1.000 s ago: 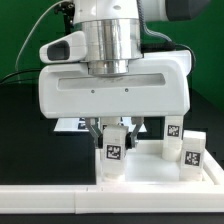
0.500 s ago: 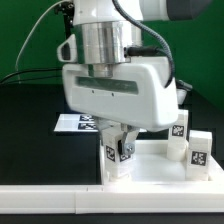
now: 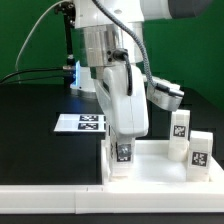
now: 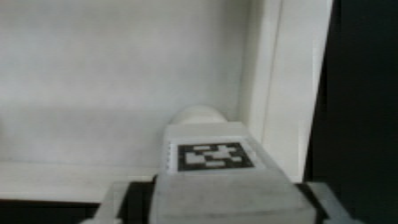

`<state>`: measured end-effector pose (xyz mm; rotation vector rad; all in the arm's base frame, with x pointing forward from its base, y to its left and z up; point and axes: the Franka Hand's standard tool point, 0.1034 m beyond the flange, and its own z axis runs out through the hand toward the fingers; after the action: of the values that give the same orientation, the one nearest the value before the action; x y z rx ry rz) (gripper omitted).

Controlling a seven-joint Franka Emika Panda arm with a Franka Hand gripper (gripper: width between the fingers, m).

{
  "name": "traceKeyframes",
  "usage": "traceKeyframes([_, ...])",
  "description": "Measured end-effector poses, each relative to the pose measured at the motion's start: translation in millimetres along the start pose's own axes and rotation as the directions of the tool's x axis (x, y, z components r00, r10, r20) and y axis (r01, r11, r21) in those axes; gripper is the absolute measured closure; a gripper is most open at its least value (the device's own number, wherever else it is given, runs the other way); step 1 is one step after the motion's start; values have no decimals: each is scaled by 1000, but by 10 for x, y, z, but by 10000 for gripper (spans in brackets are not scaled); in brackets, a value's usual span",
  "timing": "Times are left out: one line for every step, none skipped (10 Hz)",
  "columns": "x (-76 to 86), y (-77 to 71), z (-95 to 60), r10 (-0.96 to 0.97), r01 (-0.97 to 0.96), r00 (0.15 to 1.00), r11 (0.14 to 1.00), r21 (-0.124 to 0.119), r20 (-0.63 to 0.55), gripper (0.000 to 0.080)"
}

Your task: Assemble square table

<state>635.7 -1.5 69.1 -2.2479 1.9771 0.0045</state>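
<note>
The white square slab (image 3: 152, 172) lies at the exterior view's right, raised rim showing. My gripper (image 3: 123, 147) points straight down over the slab's near left corner and is shut on a white blocky leg (image 3: 124, 156), tag facing the camera. The leg stands upright with its foot at that corner. In the wrist view the leg (image 4: 215, 150) fills the space between my fingers (image 4: 128, 200), with the slab's floor (image 4: 107, 90) and rim (image 4: 267, 70) behind it. Two more tagged legs (image 3: 180, 129) (image 3: 198, 151) stand on the slab's right side.
The marker board (image 3: 82, 122) lies flat on the black table behind the slab. A long white rail (image 3: 50, 196) runs along the front edge. A green backdrop and cables stand behind the arm.
My hand has turned about its vertical axis, from broadside to edge-on, with the leg held in it. The leg's tag has come round to face the camera. The other legs have shifted slightly right with the slab.
</note>
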Motion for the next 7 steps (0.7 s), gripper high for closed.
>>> traceKeyframes([3,-3,-4,-74,74,997,997,1,-7,384])
traceKeyframes([-1,-24,-36,-276,276,961,961,16,-27,239])
traceKeyframes([-28,-11,-59,-453,454,890,891,22,-40,177])
traceKeyframes([-48,0,-55,-614,615,789,789,16,-39,158])
traceKeyframes([-34,4,-52,-671,671,741,741,11,-41,158])
traceKeyframes([-24,6,-52,-720,721,692,693,3,-43,151])
traceKeyframes([9,-11,-70,-812,813,581,582,-12,-55,151])
